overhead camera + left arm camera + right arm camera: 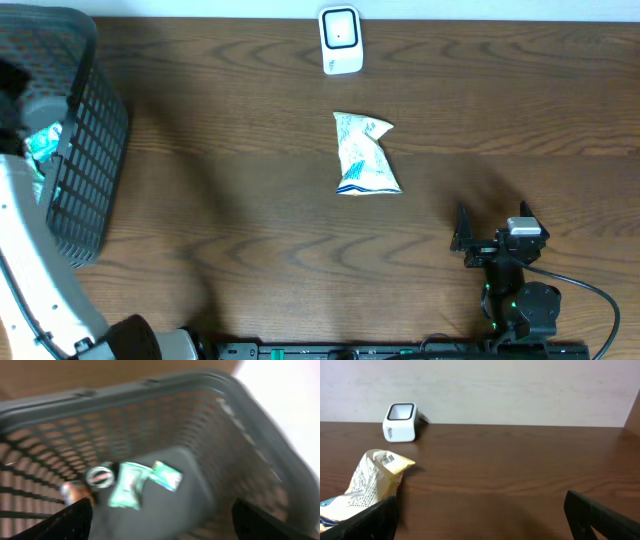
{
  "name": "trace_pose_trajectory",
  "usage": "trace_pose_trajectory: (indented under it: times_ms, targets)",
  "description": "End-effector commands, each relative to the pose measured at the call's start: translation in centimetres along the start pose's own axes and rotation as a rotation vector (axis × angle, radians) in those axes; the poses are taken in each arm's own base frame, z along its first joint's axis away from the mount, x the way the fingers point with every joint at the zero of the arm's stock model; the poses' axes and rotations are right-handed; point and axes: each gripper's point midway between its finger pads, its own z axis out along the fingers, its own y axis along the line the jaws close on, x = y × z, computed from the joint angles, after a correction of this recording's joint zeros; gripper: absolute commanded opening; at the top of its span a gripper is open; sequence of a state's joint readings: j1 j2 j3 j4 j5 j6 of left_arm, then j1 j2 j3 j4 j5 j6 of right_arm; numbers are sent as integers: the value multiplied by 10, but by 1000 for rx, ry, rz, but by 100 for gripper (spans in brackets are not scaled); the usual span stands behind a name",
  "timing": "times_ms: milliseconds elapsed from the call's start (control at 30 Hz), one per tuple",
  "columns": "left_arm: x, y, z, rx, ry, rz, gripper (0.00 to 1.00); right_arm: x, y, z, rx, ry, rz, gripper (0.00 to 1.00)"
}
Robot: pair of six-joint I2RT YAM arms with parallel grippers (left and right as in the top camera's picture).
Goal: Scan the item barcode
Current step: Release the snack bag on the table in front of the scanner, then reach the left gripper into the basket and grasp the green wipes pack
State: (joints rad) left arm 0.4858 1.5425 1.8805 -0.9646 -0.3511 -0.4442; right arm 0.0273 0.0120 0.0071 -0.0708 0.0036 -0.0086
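The right gripper (491,225) sat at the near table edge, jaws wide apart and holding nothing. The left gripper (167,520) hung over the basket (95,150), its jaws also spread and empty. The snack bag (365,155) lay flat mid-table, well apart from the scanner (340,40) at the far edge. I judged the bag light, soft, crinkly and slippery. It is best pinched at a crimped end seam, clear of the barcode (386,460).

the left wrist view is blurred throughout: inside the basket (210,420), the green packets (125,487) and a round thing (100,476) at eight o'clock cannot be named. overhead, the basket runs off the edge at nine o'clock, and the left arm (30,260) covers part of it. in the right wrist view the snack bag (367,480) is cut off at seven o'clock, and its barcode (387,460) is too small to read.
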Motion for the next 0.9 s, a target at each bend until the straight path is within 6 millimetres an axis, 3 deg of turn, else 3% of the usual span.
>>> trace_pose_trajectory:
  times_ms: [0,200,267,500,867]
  targets:
    - [2,26,26,-98,28,-10,88,1,0,0,0,0,-8,99]
    - [28,48,74,-202,141,9,86,1,0,0,0,0,-8,99]
    - [39,49,90,-221,186,63,81,1,0,0,0,0,-8,99]
    - [73,46,141,-259,289,157,80,1,0,0,0,0,-8,99]
    - [154,53,225,-325,499,315,80,1,0,0,0,0,-8,99]
